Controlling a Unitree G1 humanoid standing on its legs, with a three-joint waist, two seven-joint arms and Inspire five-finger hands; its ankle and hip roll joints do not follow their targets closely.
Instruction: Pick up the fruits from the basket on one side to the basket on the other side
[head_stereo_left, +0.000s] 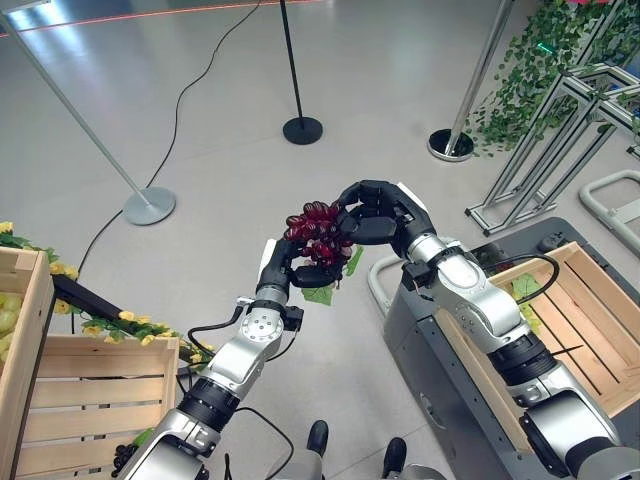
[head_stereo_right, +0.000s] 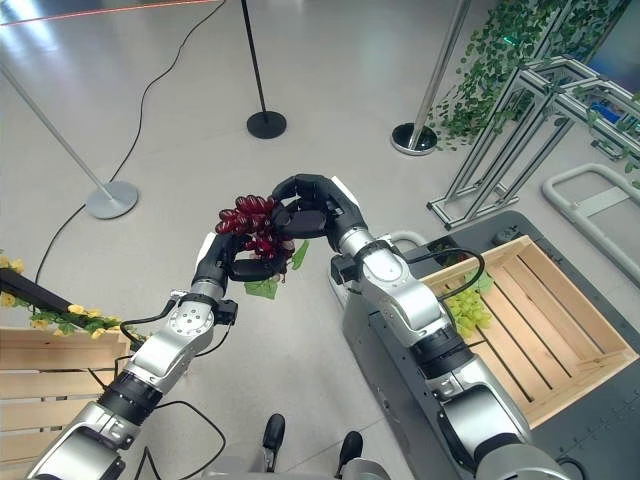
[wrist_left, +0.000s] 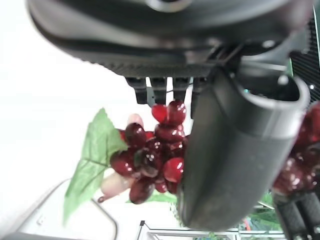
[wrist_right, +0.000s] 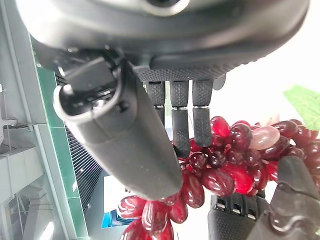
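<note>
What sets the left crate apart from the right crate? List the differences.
The left crate is trimmed with yellow flowers; the right crate has none. The right crate holds green grapes; the left crate's inside is only partly in view. The right crate rests on a dark cart. Both are slatted wood.

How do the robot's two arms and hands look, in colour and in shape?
Both arms are silver-grey, built of rounded segments with black joint bands. Each ends in a dark hand: left hand, right hand. The right hand's upper edge bears a white cover. The fingers have textured black pads.
</note>
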